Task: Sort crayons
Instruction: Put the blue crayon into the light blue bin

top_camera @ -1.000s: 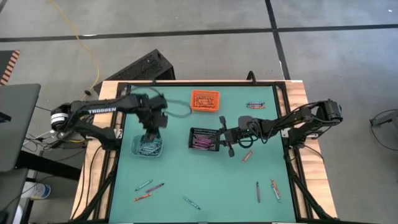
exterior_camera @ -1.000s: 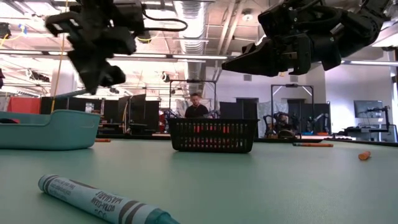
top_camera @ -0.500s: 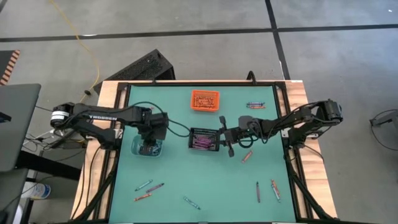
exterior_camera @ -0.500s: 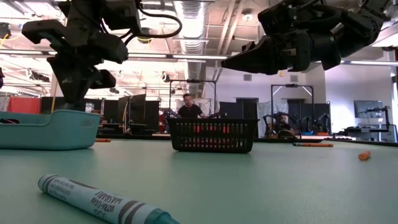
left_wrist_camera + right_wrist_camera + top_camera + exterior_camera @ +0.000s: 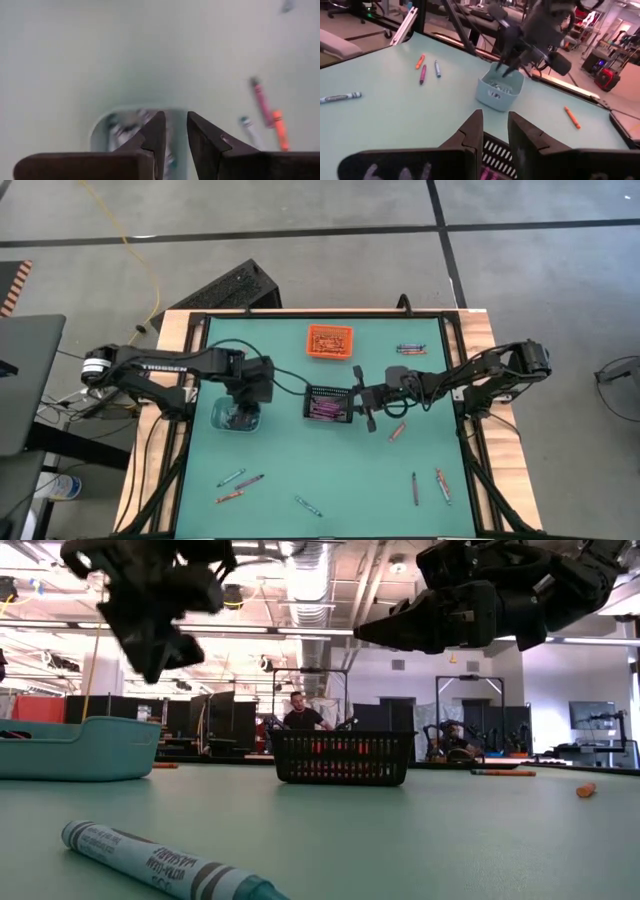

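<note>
The left gripper [image 5: 243, 408] hangs right over the pale blue bin [image 5: 238, 418] on the left side of the green tabletop [image 5: 320, 470]. Its jaws stand a little apart, with a thin gap between them and nothing held. In the left wrist view the blue bin [image 5: 107, 131] sits just under the fingers [image 5: 156, 131], and crayons with blue and grey wrappers lie inside it.

The right gripper [image 5: 358, 398] hangs just beside the black bin [image 5: 327, 402] in the middle of the tabletop, on the bin's right side. Its jaws are a little apart too, and they hold nothing. Purple crayons lie in the black bin. The orange bin [image 5: 329, 340] sits near the far edge and holds orange crayons.

More crayons [image 5: 240, 485] lie loose on the tabletop. Three are near the front on the left: one blue-grey, one purple and one orange. Another blue-grey crayon [image 5: 308, 505] lies alone at the front, close to the middle. One orange crayon [image 5: 398, 430] lies near the right gripper. Three more crayons [image 5: 428, 486] lie at the front on the right. A group of three crayons [image 5: 411, 349] rests near the far right corner.

In the low view a big blue-grey crayon [image 5: 170, 865] lies close to the camera. A person [image 5: 298, 712] shows far back in the room, behind the black bin [image 5: 344, 757].
</note>
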